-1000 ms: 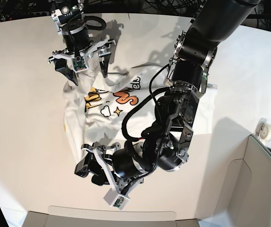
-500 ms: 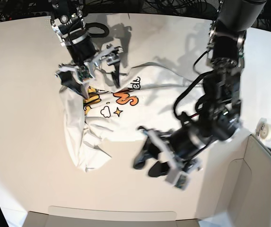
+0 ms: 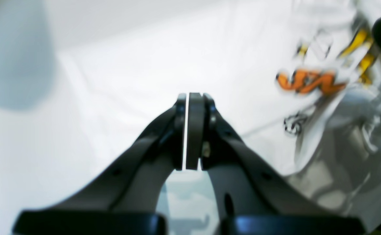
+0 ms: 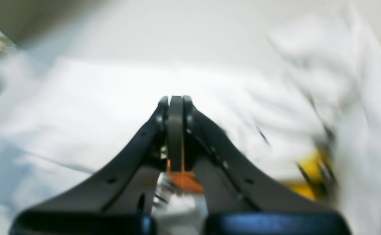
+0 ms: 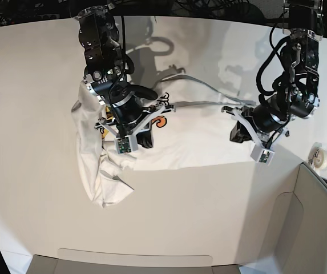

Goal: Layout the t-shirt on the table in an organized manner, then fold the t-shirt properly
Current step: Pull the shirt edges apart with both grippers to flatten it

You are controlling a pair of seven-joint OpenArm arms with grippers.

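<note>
The t-shirt [image 5: 186, 142] lies print-up on the table [image 5: 32, 171], spread flat to the right and bunched in folds at its left end. My right gripper [image 5: 145, 137] hangs over the orange print, jaws shut; in its own blurred view the right gripper [image 4: 175, 98] shows no cloth between the pads, with the t-shirt [image 4: 308, 65] under it. My left gripper [image 5: 236, 131] sits at the shirt's right edge. It is shut too, and the left gripper [image 3: 190, 96] holds nothing visible. The printed t-shirt [image 3: 311, 81] lies to its left.
A small white roll [image 5: 322, 157] sits near the table's right edge. Grey-beige panels run along the front [image 5: 134, 262] and the right corner [image 5: 317, 222]. Cables hang behind the far edge [image 5: 209, 8].
Both grippers went from open to shut. The left arm swung from the shirt's lower hem up to its right edge. The right arm came down from the collar over the print. The shirt lies about as wide as before.
</note>
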